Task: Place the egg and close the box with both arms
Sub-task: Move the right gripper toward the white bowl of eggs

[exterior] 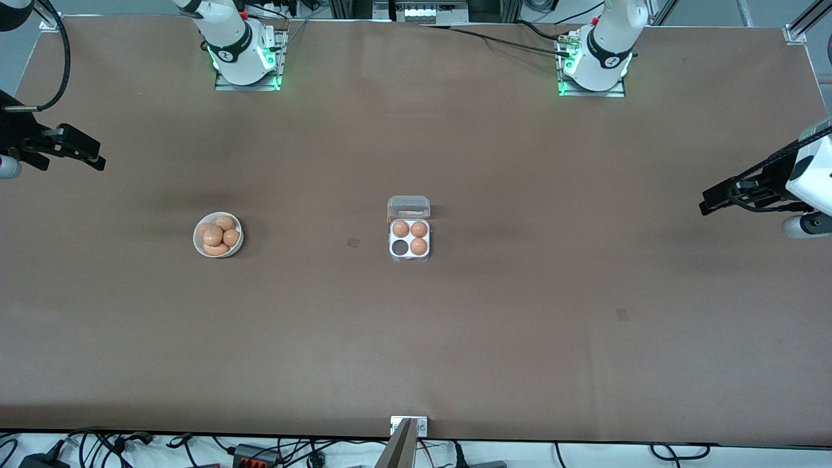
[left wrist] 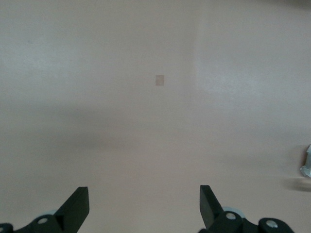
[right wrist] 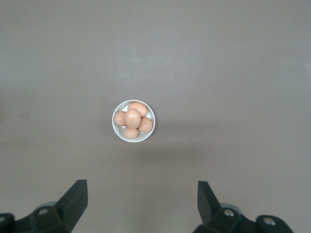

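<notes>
A robotics laboratory: two white robot arms (exterior: pixel 237 45) (exterior: pixel 601 55) bolted to metal base plates with green status lights stand on a wide brown-covered table (exterior: pixel 520 325), with cables (exterior: pixel 195 448) and power adapters trailing along its edge and aluminium framing at the corners.

Left tool (left wrist: pixel 144 206) with fingers spread wide, over bare brown table (left wrist: pixel 121 136), small square mark (left wrist: pixel 159 80)

Both arms wait raised at the table's ends, left end effector (left wrist: pixel 144 206) and right end effector (right wrist: pixel 142 204) open.
</notes>
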Action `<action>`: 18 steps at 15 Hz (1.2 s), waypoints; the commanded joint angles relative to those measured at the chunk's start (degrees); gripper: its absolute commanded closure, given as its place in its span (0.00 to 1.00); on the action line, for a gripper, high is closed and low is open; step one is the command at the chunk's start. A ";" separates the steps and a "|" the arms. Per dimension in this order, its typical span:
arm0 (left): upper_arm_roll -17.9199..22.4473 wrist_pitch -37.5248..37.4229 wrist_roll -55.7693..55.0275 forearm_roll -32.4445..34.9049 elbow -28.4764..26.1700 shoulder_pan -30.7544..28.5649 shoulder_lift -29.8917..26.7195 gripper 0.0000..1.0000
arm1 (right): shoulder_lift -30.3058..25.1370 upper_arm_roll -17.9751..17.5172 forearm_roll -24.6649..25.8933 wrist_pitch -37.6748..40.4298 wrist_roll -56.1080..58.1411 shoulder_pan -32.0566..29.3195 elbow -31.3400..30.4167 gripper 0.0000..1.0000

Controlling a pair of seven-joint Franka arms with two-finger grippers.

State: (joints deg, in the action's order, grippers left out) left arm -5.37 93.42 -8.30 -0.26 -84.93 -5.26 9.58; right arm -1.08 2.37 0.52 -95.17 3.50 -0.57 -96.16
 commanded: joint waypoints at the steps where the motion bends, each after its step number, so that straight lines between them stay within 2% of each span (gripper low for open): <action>1: -0.08 -0.35 1.01 1.14 0.47 -0.01 -0.26 0.00 | -2.00 -0.61 0.80 0.07 0.02 -0.48 -1.93 0.00; 6: -0.08 -0.43 0.92 1.06 0.47 -0.01 -0.26 0.00 | -0.52 -0.61 0.80 -0.81 -0.07 -0.40 -2.63 0.00; 9: -0.08 -0.43 0.92 1.14 0.47 -0.01 -0.26 0.00 | 5.36 -0.70 0.80 -1.68 -0.07 -0.40 -2.46 0.00; 12: -0.08 -0.43 0.92 1.14 0.38 -0.01 -0.26 0.00 | 12.13 -0.61 0.45 -6.07 -0.16 1.00 -2.46 0.00; 15: -0.08 -0.35 0.83 1.14 0.47 -0.01 -0.26 0.00 | 16.53 -0.61 0.80 -10.38 -1.39 3.11 -2.46 0.00; 18: -0.08 -0.43 0.83 1.14 0.47 -0.01 -0.26 0.00 | 21.62 -0.61 0.89 -11.27 -1.39 4.44 -2.28 0.00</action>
State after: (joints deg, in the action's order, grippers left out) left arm -5.37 93.42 -8.30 -0.10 -84.93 -5.27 9.58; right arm 17.82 1.90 0.52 -106.05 2.69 3.32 -99.26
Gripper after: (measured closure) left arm 0.000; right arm 0.000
